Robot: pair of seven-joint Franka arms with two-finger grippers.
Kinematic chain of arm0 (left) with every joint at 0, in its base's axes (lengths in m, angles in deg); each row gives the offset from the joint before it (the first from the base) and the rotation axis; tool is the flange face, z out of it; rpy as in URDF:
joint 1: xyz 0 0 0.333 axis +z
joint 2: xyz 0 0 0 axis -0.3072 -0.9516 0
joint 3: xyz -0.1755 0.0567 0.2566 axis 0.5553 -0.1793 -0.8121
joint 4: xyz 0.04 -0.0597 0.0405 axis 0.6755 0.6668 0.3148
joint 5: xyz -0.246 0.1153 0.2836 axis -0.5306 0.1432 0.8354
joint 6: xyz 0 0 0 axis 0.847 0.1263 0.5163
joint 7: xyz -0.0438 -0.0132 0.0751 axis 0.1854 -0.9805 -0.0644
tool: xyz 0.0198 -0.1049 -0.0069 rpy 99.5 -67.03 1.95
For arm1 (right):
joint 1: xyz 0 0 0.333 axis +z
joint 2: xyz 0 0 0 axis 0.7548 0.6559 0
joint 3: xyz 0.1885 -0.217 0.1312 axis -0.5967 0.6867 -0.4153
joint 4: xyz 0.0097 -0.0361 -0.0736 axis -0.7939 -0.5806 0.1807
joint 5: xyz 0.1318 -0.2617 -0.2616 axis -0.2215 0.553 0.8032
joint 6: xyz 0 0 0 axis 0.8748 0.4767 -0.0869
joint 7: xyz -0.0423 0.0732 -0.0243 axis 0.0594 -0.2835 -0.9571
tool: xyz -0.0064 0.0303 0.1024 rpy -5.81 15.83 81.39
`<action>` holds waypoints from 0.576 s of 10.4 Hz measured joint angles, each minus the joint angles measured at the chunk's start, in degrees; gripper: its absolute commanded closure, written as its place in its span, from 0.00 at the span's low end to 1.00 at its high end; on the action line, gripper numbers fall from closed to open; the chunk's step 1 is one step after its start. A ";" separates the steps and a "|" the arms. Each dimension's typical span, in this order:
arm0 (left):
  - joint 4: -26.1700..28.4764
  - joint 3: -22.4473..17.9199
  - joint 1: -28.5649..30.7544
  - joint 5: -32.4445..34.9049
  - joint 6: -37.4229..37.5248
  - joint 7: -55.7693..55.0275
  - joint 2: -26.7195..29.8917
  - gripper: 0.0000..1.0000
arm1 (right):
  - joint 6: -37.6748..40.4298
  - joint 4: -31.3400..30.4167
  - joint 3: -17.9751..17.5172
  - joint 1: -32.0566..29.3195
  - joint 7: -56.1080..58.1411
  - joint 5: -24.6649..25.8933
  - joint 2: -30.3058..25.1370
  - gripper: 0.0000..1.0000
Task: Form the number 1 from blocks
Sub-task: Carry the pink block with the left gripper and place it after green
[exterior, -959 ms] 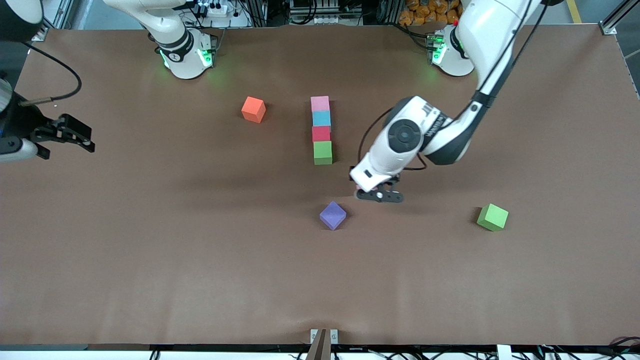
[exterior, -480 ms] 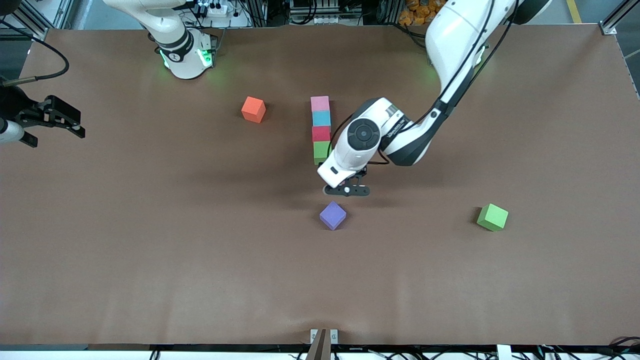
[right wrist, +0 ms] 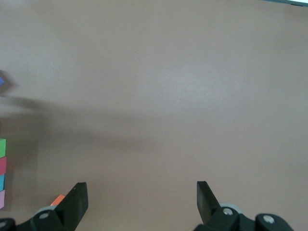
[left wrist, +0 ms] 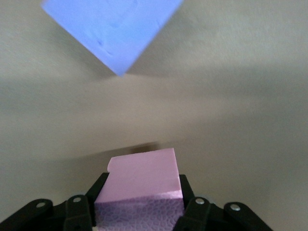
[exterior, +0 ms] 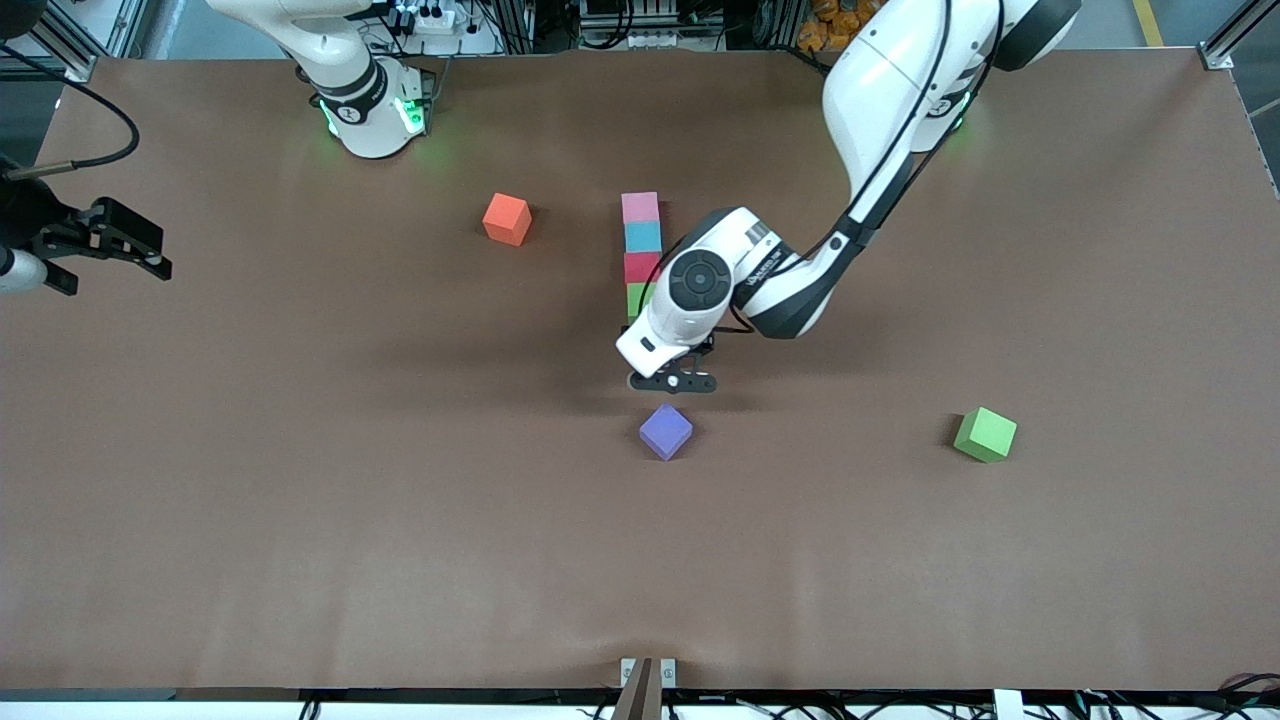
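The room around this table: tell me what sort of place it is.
Most likely a robotics lab. Two white robot arms are bolted to a big brown table holding only foam blocks, with cables and metal framing along its edge.

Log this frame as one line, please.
left pincer: shut on pink block, over table between green block and purple cube | right pincer: open, waiting

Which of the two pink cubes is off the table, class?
The pink cube gripped by the left gripper; the other pink cube rests on the table, topping the line.
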 measured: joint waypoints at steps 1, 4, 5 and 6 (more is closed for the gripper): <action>-0.05 -0.18 -0.78 0.00 -0.03 0.00 -0.20 1.00 | -0.20 0.00 0.12 -0.05 -0.03 0.00 0.02 0.00; -0.06 -0.44 -1.21 0.00 -0.03 0.08 -0.67 1.00 | -0.15 0.00 0.31 -0.11 -0.20 0.00 0.10 0.00; -0.08 -0.44 -1.22 0.00 -0.03 0.09 -0.86 1.00 | -0.16 0.00 0.37 -0.12 -0.20 0.00 0.19 0.00; -0.12 -0.45 -1.31 0.00 -0.03 0.09 -1.00 1.00 | -0.22 0.00 0.40 -0.13 -0.19 0.00 0.36 0.00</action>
